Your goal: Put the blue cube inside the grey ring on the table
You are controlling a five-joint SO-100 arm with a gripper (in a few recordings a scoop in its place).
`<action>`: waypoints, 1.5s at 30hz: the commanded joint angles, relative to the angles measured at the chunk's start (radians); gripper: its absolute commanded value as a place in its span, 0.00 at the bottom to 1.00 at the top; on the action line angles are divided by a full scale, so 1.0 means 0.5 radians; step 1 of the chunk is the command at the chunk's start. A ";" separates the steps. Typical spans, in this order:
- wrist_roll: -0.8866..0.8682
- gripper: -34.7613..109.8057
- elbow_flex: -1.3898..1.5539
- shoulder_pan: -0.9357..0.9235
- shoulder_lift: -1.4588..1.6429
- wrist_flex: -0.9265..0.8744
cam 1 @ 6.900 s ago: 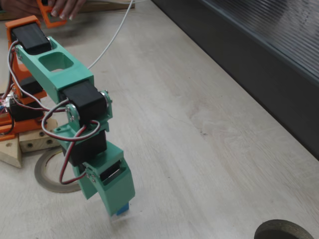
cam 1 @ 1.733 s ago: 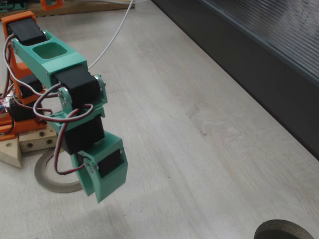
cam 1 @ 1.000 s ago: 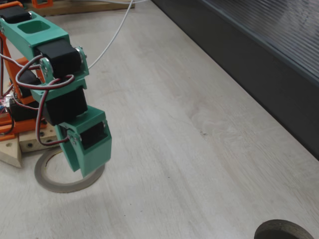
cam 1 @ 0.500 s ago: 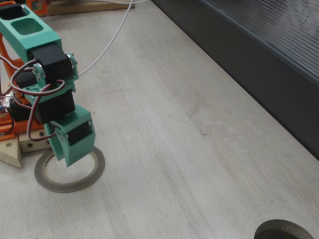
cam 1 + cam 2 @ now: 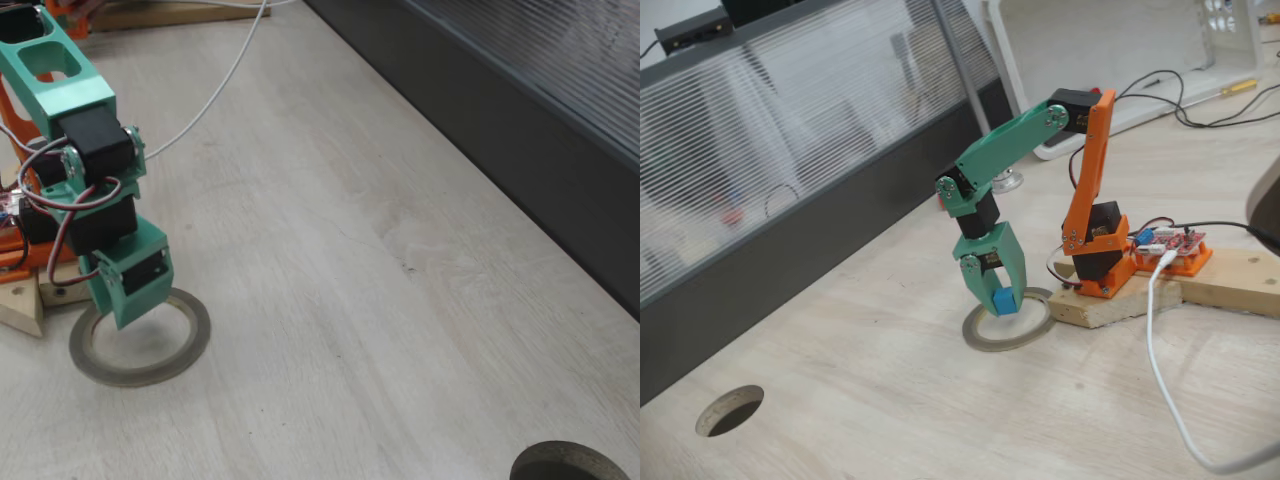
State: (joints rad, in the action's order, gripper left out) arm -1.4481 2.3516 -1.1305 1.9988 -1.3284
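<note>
We find the end effector [image 5: 1002, 300] closed on the blue cube [image 5: 1004, 300], which sits clamped between its 2 green fingertips. In this fixed view the cube hangs at the tip of the downward-pointing end effector, directly over the grey ring [image 5: 1008, 333], above the ring's opening near its far rim. We cannot tell whether the cube touches the surface [image 5: 890, 400] or is held just clear of it. The ring lies flat on the pale wood-grain surface, just beside the wooden block [image 5: 1120, 300] that carries the orange base [image 5: 1095, 250] of the arm. In the other fixed view the green end effector [image 5: 122, 310] points down over the upper left part of the ring [image 5: 150, 372], and its body hides the cube from us. A white cable [image 5: 215, 85] runs across the surface behind the arm.
</note>
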 commanded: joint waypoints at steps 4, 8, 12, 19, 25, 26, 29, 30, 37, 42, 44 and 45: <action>-0.018 0.32 0.040 -0.021 0.080 0.000; -0.018 0.32 0.043 -0.021 0.080 0.003; -0.006 0.32 0.043 -0.021 0.080 0.000; -0.006 0.32 0.043 -0.018 0.080 -0.003; -0.006 0.32 0.043 -0.015 0.074 -0.003; -0.006 0.32 0.043 -0.015 0.074 -0.003; -0.006 0.32 0.043 -0.015 0.058 -0.003; -0.006 0.32 0.043 -0.015 0.055 -0.003; -0.006 0.32 0.043 -0.015 0.052 -0.025; -0.003 0.32 0.043 -0.015 0.052 -0.028; -0.003 0.32 0.043 -0.015 0.052 -0.025; -0.009 0.32 0.043 -0.015 0.052 -0.009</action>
State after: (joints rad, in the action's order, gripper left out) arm -1.4481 2.3562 -1.1305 1.9988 -1.3269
